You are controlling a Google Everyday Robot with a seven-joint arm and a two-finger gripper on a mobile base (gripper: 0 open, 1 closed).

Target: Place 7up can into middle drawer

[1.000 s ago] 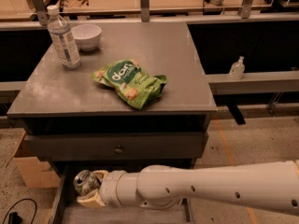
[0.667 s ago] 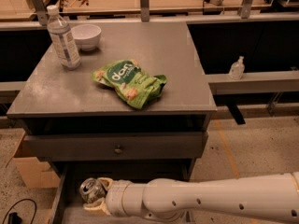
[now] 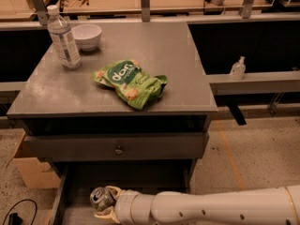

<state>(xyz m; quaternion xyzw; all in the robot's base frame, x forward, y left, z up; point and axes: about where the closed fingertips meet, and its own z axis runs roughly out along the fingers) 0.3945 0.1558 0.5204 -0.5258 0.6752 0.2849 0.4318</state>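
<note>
The 7up can (image 3: 100,197) shows its shiny silver top with pull tab, low in the camera view. My gripper (image 3: 106,203) is shut on the can, its pale fingers (image 3: 111,190) wrapped around it at the end of my white arm. The can hangs over the open middle drawer (image 3: 60,198), a grey box pulled out below the cabinet; only its left wall and part of the floor show. The can's sides are mostly hidden by the gripper.
On the grey cabinet top (image 3: 178,55) lie a green snack bag (image 3: 131,82), a clear plastic bottle (image 3: 63,37) and a white bowl (image 3: 86,35). The shut top drawer front has a round knob (image 3: 118,149). A cardboard box (image 3: 29,168) stands at left.
My gripper with the can has moved lower and slightly right over the open drawer. Everything on the cabinet top has stayed put.
</note>
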